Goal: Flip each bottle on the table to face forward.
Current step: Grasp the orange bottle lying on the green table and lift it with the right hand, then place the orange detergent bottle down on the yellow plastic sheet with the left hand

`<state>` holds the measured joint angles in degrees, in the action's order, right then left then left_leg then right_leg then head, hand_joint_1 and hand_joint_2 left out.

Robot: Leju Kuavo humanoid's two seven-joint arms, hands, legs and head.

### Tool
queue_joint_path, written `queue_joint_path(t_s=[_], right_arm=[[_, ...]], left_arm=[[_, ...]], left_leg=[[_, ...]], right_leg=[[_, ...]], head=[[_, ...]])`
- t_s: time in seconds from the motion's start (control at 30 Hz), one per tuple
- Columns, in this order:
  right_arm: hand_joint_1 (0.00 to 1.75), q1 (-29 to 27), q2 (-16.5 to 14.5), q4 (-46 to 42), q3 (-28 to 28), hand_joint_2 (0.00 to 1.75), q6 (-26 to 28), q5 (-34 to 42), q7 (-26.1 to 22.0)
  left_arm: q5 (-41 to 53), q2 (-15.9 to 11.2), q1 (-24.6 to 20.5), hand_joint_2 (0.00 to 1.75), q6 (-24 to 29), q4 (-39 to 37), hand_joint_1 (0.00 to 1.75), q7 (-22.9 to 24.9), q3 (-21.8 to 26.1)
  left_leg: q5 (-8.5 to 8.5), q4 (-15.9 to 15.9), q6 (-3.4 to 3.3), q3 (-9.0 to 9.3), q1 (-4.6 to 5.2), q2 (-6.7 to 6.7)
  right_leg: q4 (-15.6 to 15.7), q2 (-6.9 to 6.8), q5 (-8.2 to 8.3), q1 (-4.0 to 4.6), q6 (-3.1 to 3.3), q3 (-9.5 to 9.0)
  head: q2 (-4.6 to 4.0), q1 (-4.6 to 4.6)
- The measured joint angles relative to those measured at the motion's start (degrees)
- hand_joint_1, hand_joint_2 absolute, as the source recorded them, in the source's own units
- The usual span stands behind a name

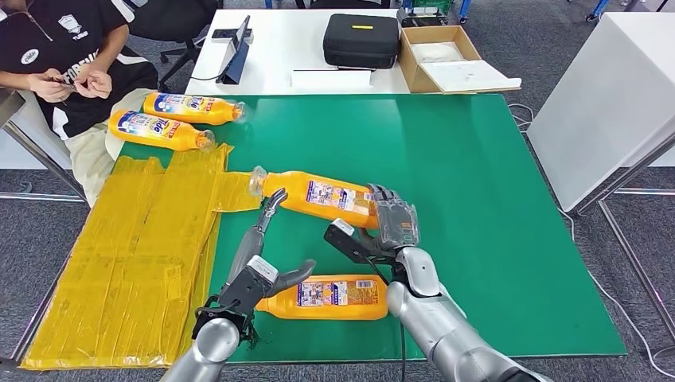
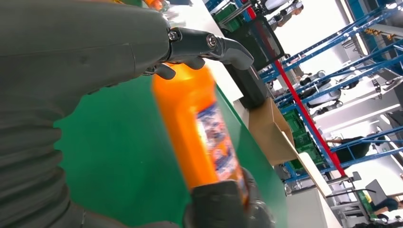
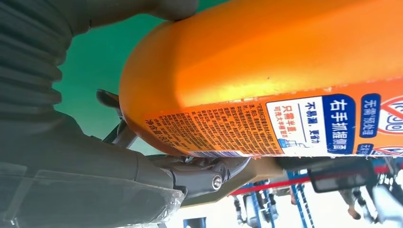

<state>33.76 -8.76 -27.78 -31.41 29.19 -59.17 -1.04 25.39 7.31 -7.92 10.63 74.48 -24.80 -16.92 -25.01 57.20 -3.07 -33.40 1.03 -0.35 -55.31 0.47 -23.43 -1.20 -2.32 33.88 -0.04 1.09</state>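
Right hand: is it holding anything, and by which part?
Yes. The right hand grips the orange bottle by its base end, opposite the cap. The left hand is open above the same bottle near its neck.

Setting: an indoor robotics lab or test floor. Indicators: grey carpet flooring (image 1: 509, 48); a worktable covered with a green mat (image 1: 477, 199) and yellow tape sheeting (image 1: 135, 255); a white desk (image 1: 278, 48) carrying a black equipment case (image 1: 360, 38) and an open cardboard box (image 1: 446, 60); blue industrial racking (image 2: 361, 57); a seated person (image 1: 72, 56) alongside.
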Motion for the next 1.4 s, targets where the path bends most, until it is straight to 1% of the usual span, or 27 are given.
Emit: queue_joint_path(t_s=[0.27,0.4,0.47,0.57,0.63,0.73,0.83,1.0,1.13,1.4], right_arm=[[1.75,-0.78,-1.09,-1.6,4.08,1.75,0.58,1.7,-1.31],[1.75,-1.01,-1.33,-1.96,6.11,1.75,1.31,4.48,-2.55],[1.75,-1.11,-1.57,-2.2,7.43,1.75,1.86,7.2,-4.67],[1.75,-1.48,-2.52,-2.97,10.05,1.75,2.37,13.48,-10.38],[1.75,-1.83,-3.28,-3.79,11.47,1.75,3.14,16.52,-13.37],[1.75,-2.77,-4.17,-5.53,12.7,1.75,4.43,19.38,-16.09],[1.75,-3.71,-4.74,-7.08,13.3,1.75,4.86,20.72,-17.2],[1.75,-5.65,-5.4,-10.19,13.76,1.75,5.86,23.5,-20.8],[1.75,-7.09,-5.97,-12.26,13.65,1.75,5.87,24.91,-22.8],[1.75,-8.76,-6.88,-14.59,12.52,1.75,4.9,25.33,-23.52]], left_arm=[[-0.23,0.08,0.0,1.75,0.77,-0.01,0.0,-0.05,0.46],[-4.24,0.65,0.59,1.75,2.09,0.93,0.0,-1.38,1.89],[-7.87,1.02,1.08,1.75,1.79,1.88,0.0,-1.85,3.01],[-13.66,1.59,1.49,1.75,0.88,2.84,0.0,-2.14,4.7],[-15.87,1.84,1.57,1.75,0.68,3.04,0.0,-2.17,5.45],[-17.51,2.15,1.52,1.75,0.55,3.05,0.0,-2.17,5.92],[-18.48,2.45,1.35,1.75,0.11,3.03,0.0,-2.04,6.11],[-21.3,2.92,0.36,1.75,-2.2,2.38,0.0,-0.96,6.19],[-23.25,3.36,-0.83,1.75,-3.89,0.96,0.0,-0.45,6.13],[-23.73,3.93,-2.81,1.75,-4.29,-1.69,0.0,-0.33,5.92]], left_leg=[[0.0,0.0,0.0,0.0,0.0,0.0],[0.0,0.0,0.0,-0.01,0.0,-0.01],[0.0,0.0,0.0,-0.01,0.0,0.0],[0.0,0.0,0.0,-0.01,0.0,0.0],[0.0,0.0,0.0,-0.01,0.0,-0.01],[0.0,0.0,0.0,-0.01,-0.01,0.0],[0.0,0.0,0.0,-0.01,-0.01,0.0],[0.0,0.0,0.0,-0.01,0.0,0.0],[0.0,0.0,0.0,-0.01,0.01,0.0],[0.0,0.0,0.0,-0.01,0.0,0.0]], right_leg=[[0.0,0.0,0.0,0.0,0.0,0.0],[0.0,0.0,0.0,0.0,0.0,0.0],[0.0,0.0,0.0,0.0,0.0,0.0],[0.0,0.0,0.0,0.0,0.0,0.01],[0.0,0.0,0.0,0.01,0.0,0.02],[0.0,0.0,0.0,0.01,0.0,0.02],[0.0,0.0,0.0,0.01,0.0,0.03],[0.0,0.0,0.0,0.01,0.0,0.03],[0.0,0.0,0.0,0.0,0.0,0.03],[0.0,0.0,0.0,0.03,0.0,0.05]], head=[[0.0,0.0],[0.0,0.01],[0.0,0.01],[0.0,0.01],[0.01,0.0],[0.01,0.0],[0.01,-0.01],[0.0,0.0],[0.02,0.0],[0.0,0.0]])
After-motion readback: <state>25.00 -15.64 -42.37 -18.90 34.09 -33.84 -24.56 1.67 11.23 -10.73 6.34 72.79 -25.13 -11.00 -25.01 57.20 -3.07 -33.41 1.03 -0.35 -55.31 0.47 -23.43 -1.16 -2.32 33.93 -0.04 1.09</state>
